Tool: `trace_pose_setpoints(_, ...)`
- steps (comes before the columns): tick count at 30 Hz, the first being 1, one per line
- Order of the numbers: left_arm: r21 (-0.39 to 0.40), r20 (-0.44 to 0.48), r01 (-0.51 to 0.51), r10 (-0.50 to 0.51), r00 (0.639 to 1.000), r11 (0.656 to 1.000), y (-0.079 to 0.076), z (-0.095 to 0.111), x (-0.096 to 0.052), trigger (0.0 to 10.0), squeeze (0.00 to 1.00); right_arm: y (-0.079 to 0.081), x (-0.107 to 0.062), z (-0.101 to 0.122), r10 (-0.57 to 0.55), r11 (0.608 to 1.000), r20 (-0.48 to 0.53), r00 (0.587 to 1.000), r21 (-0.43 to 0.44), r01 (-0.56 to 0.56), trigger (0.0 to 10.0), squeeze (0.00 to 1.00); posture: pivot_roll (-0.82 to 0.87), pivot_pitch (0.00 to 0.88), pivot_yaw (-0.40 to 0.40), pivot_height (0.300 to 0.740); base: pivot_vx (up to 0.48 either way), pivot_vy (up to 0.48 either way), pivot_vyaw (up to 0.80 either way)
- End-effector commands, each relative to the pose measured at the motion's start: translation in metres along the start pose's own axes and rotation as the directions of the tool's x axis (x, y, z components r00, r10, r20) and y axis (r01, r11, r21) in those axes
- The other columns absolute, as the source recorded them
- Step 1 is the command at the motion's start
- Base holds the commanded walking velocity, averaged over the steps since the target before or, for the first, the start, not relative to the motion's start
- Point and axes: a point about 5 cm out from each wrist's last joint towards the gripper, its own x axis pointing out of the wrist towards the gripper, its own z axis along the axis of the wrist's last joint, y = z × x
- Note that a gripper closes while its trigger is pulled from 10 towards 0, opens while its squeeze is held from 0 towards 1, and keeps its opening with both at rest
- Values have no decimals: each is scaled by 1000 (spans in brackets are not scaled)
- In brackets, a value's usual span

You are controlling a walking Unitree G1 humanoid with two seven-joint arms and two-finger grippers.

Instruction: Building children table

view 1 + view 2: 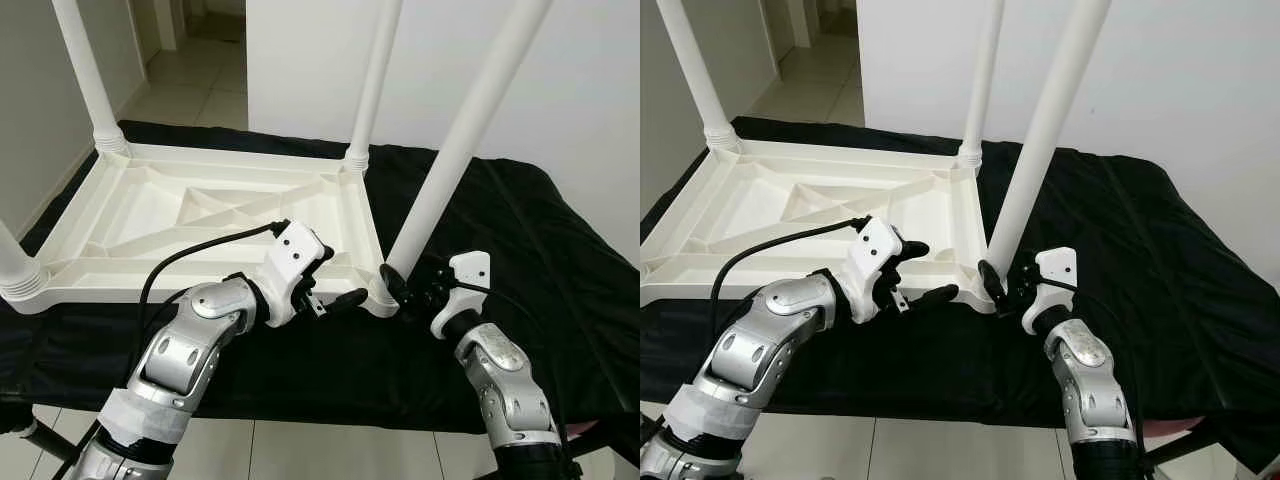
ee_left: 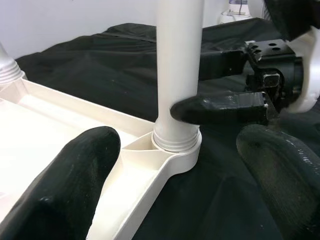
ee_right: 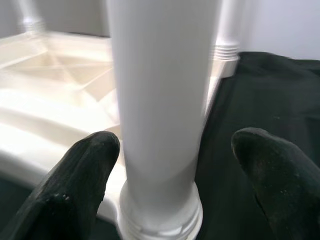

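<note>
one leg [image 1: 455,150] | between spread right claw [image 1: 400,290] fingers | untouched

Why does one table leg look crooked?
The near leg by the right gripper leans to the side, while the other legs stand nearly straight in the upside-down table top. Its foot sits in the corner socket, so it may not be fully seated. The left gripper hovers open beside that corner.

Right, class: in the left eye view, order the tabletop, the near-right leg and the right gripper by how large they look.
1. Tabletop
2. Near-right leg, though it runs out of frame
3. Right gripper, smallest
</note>
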Motion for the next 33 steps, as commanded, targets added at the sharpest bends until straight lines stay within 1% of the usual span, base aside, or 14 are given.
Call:
trace_pose_setpoints(1, -4, -10, 12, -12, 1000, 1000, -6, -1, 1, 10000, 0, -8, 3, -1, 88, 996, -13, 996, -17, -89, 10000, 0, 4, 0, -68, 740, 0, 0, 0)
trace_pose_setpoints(3, -4, -10, 12, -12, 1000, 1000, -6, -1, 1, 10000, 0, -8, 3, -1, 88, 996, -13, 996, -17, -89, 10000, 0, 4, 0, -68, 740, 0, 0, 0)
trace_pose_setpoints(4, -7, -12, 11, -11, 1000, 1000, -7, -1, 1, 10000, 0, -12, 7, -2, 132, 991, -34, 991, -25, -133, 10000, 0, 0, 0, -70, 740, 0, 0, 0)
trace_pose_setpoints(6, -9, -11, 14, -15, 1000, 1000, -8, 0, 0, 10000, 0, -13, 15, -3, 205, 978, -59, 977, -38, -207, 10000, 0, 4, 0, -73, 740, 0, 0, 0)
trace_pose_setpoints(7, -9, -11, 14, -15, 1000, 1000, -8, 0, 0, 10000, 0, -13, 15, -3, 205, 978, -59, 977, -38, -207, 10000, 0, 4, 0, -73, 740, 0, 0, 0)
trace_pose_setpoints(12, 0, -19, 21, -21, 1000, 1000, -11, -1, -1, 10000, 0, -5, 35, -9, 300, 950, -100, 949, -57, -306, 10000, 0, 25, 0, -71, 740, 0, 0, 0)
trace_pose_setpoints(15, 1, -22, 22, -22, 1000, 1000, -11, -2, -1, 10000, 0, -4, 36, -10, 312, 947, -100, 945, -55, -318, 10000, 0, 25, 0, -71, 740, 0, 0, 0)
trace_pose_setpoints(16, -1, -22, 22, -22, 1000, 1000, -12, -1, -1, 10000, 0, -2, 40, -11, 340, 937, -105, 935, -48, -346, 10000, 0, 33, 0, -69, 740, 0, 0, 0)
trace_pose_setpoints(19, -2, -20, 25, -25, 999, 1000, -14, -1, -2, 10000, 0, 1, 43, -13, 361, 929, -107, 927, -47, -367, 10000, 0, 34, 0, -68, 740, 0, 0, 0)
trace_pose_setpoints(23, 6, -24, 39, -39, 999, 999, -15, 0, -2, 10000, 0, 9, 57, -17, 380, 920, -117, 918, -57, -388, 10000, 0, 49, 0, -70, 740, 0, 0, 0)
trace_pose_setpoints(25, 6, -24, 39, -39, 999, 999, -15, 0, -2, 10000, 0, 9, 57, -17, 380, 920, -117, 918, -57, -388, 10000, 0, 49, 0, -70, 740, 0, 0, 0)
trace_pose_setpoints(27, 9, -24, 41, -40, 999, 999, -15, 0, -2, 10000, 0, 9, 59, -22, 385, 918, -130, 913, -44, -394, 3098, 0, 53, 0, -69, 740, 0, 0, 0)
trace_pose_setpoints(28, 10, -24, 42, -42, 999, 999, -16, 0, -2, 10000, 0, 9, 57, -25, 384, 919, -139, 913, -35, -392, 0, 0, 50, 0, -66, 740, 0, 0, 0)
trace_pose_setpoints(33, 9, -26, 45, -44, 999, 999, -17, 0, -2, 10000, 0, 7, 54, -30, 382, 920, -150, 912, -28, -390, 0, 0, 49, 0, -66, 740, 0, 0, 0)
